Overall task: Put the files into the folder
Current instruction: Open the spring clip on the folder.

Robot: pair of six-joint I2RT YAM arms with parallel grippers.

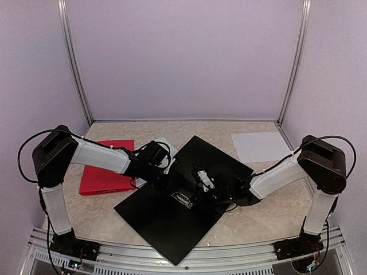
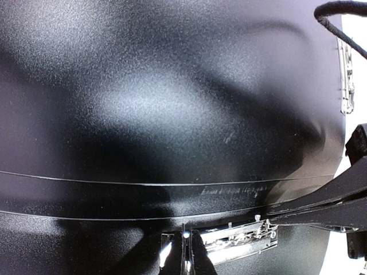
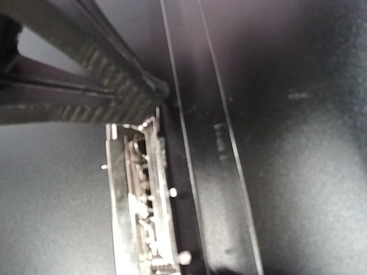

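The black folder (image 1: 172, 229) lies open in the middle of the table, with its metal clip (image 1: 183, 199) beside the spine. Both grippers meet at that clip. In the left wrist view my left gripper (image 2: 191, 252) is shut, its tips resting on the left end of the clip (image 2: 241, 240). My right gripper (image 1: 194, 199) is shut too, and its thin fingers (image 2: 321, 206) reach the clip's other end. The right wrist view shows the clip (image 3: 140, 200) and the left fingers (image 3: 97, 63), but not its own. One of the files (image 1: 261, 146) lies at the back right; another (image 1: 166, 150) is partly under the left arm.
A closed red folder (image 1: 106, 166) lies at the left, beneath the left arm. Metal posts (image 1: 74, 63) and pale lavender walls enclose the table on three sides. A metal rail (image 1: 229, 260) runs along the near edge, and the black folder's corner overhangs it.
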